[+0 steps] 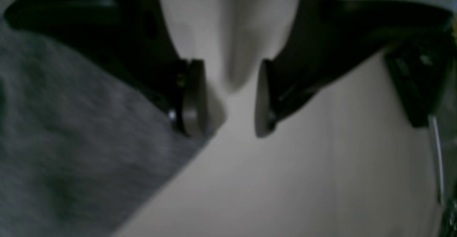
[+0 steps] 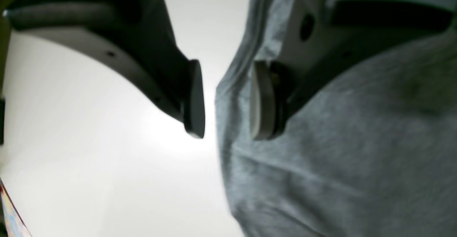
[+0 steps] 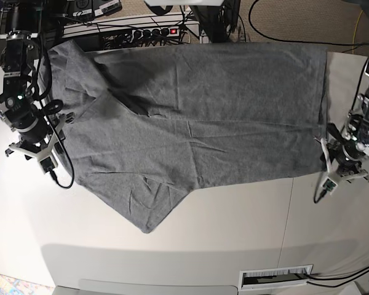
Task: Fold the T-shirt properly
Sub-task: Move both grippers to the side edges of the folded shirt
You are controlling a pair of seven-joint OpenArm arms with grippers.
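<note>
T-shirt [image 3: 197,117] lies spread on the white counter [image 3: 234,246]; left hand [image 1: 230,97] and right hand [image 2: 226,99] both gape apart, holding nothing.

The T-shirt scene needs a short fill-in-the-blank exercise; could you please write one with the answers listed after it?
1. The T-shirt lies spread on a table whose colour is ____.
2. The colour of the T-shirt is ____.
3. In its wrist view, the left gripper has nothing but bare ____ between its pads.
4. The right gripper stands at the shirt's edge with its jaws ____.

Missing words: white; grey; table; open
</note>
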